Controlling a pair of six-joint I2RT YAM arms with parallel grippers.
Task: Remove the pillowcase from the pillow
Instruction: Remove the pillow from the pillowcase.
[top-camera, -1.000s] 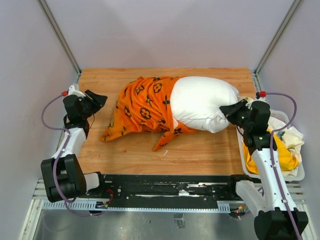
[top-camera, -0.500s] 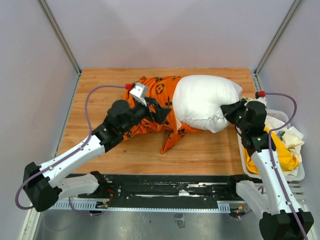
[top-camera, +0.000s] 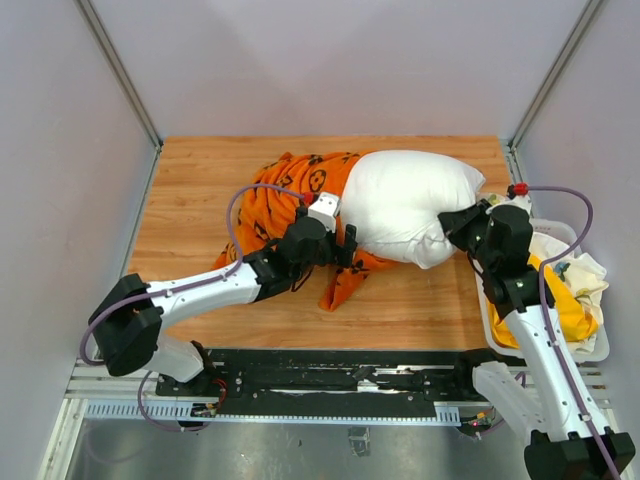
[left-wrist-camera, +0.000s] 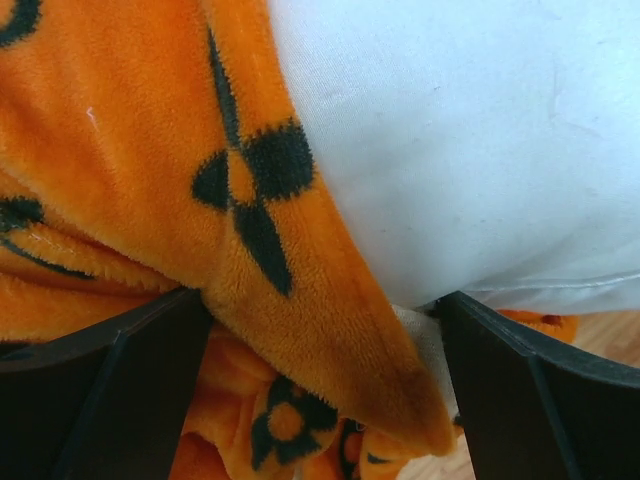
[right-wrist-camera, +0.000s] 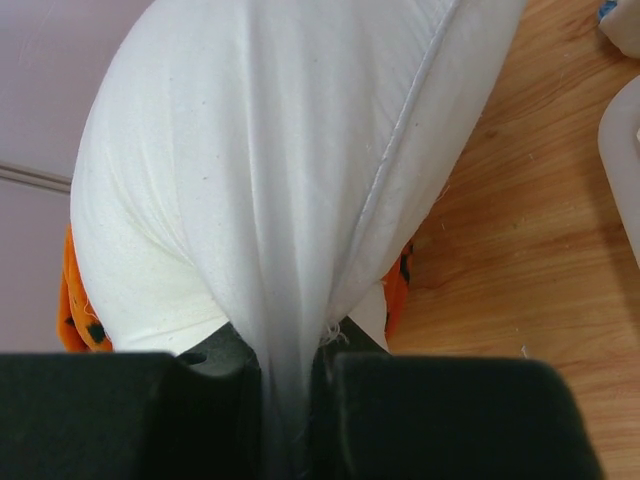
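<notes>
The pillow (top-camera: 412, 200) is a big, puffy white rectangle with a smooth woven shell and a thin piped seam. It lies across the middle and right of the wood-grain table (top-camera: 190, 180). Its right half is bare, and its left end is tucked inside the pillowcase (top-camera: 280, 200). That's a bright orange, fuzzy fleece-type fabric with black flower and circle motifs, all scrunched and wrinkled up on the left, with a pointy flap trailing toward the near edge. The left gripper (left-wrist-camera: 320, 300) is spread about as wide as it goes and isn't gripping anything. Its two black jaws sit on either side of the thick, rounded orange hem, right where it meets the white pillow on the near side. In the left wrist view a plush fold with a black four-petal flower runs down between the jaws. The right gripper (right-wrist-camera: 290, 370) is clamped down nearly closed on the pillow's right end. It's pinching a narrow pleat of the white fabric, which pulls into tight vertical creases fanning up from the jaws. Just off the table's right edge there's a white plastic bin (top-camera: 600, 350) with a rumpled yellow cloth (top-camera: 572, 312) and some pale fabric in it. The right arm reaches over its left side.
</notes>
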